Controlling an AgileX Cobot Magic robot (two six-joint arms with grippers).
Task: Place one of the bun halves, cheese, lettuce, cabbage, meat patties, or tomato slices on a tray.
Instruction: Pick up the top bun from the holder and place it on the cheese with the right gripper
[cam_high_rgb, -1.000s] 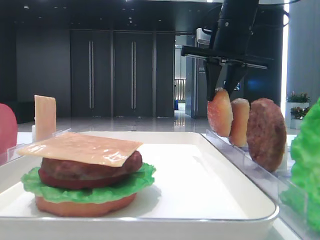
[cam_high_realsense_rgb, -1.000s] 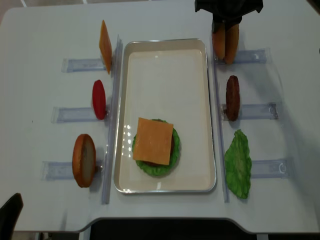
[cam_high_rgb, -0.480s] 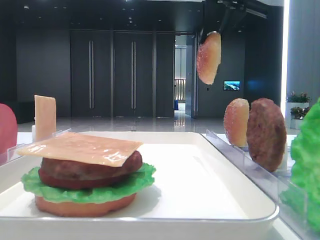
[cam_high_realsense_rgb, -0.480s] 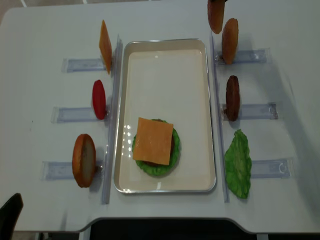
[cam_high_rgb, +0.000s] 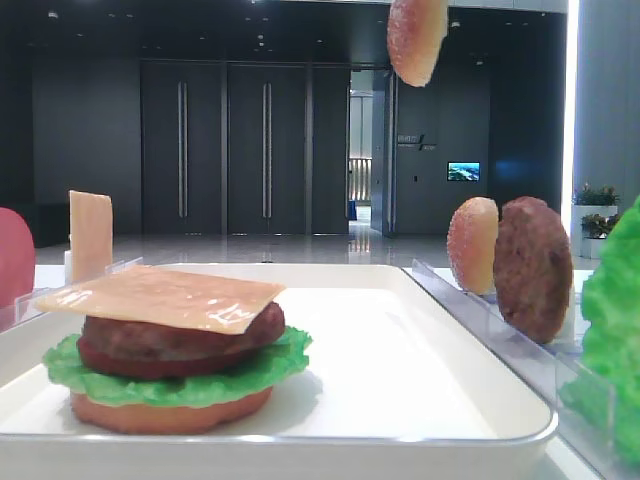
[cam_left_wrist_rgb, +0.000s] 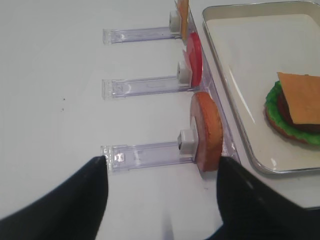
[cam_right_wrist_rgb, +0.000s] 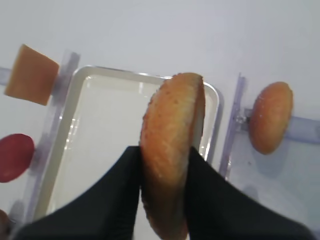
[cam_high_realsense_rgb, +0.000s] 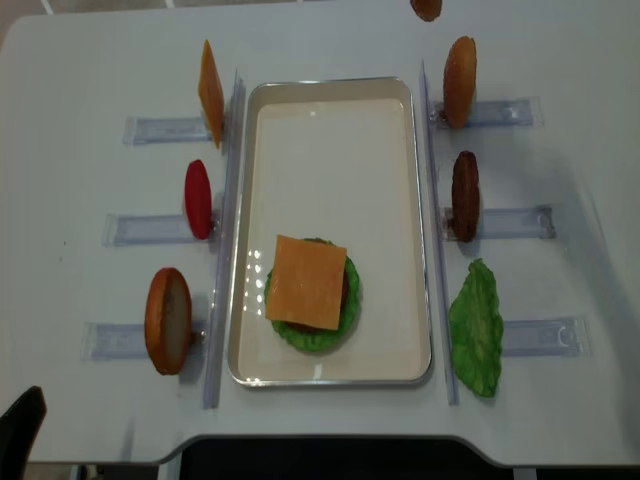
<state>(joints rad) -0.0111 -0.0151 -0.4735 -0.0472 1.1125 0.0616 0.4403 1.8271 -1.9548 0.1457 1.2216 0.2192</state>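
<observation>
Right now your right gripper (cam_right_wrist_rgb: 165, 165) is clamped on the bun half (cam_right_wrist_rgb: 172, 150), its two black fingers (cam_right_wrist_rgb: 122, 190) pressing the speckled golden-brown crust from either side, with the bun standing on edge between them. From the wrist view you look down past it onto the far end of the white tray (cam_right_wrist_rgb: 75, 85), so the bun hangs in the air above that end, touching nothing but the fingers. In the low front view only the bun's lower part shows at the top edge of the picture, high over the tray's far right corner.

Beside it, on your right, a second bun piece (cam_right_wrist_rgb: 271, 124) stands upright in a clear rack (cam_high_realsense_rgb: 500, 112), then a meat patty (cam_high_realsense_rgb: 465, 195) in the next rack and a lettuce leaf (cam_high_realsense_rgb: 476, 328) nearest the front.

On the tray's near half sits a stack: bun base, lettuce, patty, and a cheese slice (cam_high_realsense_rgb: 307, 282) on top.

Across the tray, on your left, you have a standing cheese slice (cam_high_realsense_rgb: 210, 92), a tomato slice (cam_high_realsense_rgb: 198, 198) and another bun piece (cam_high_realsense_rgb: 168, 320), each held on edge at the tray end of its rack.

Your left gripper (cam_left_wrist_rgb: 162, 200) hovers above the table in front of that bun piece, its fingers spread wide with nothing between them.
</observation>
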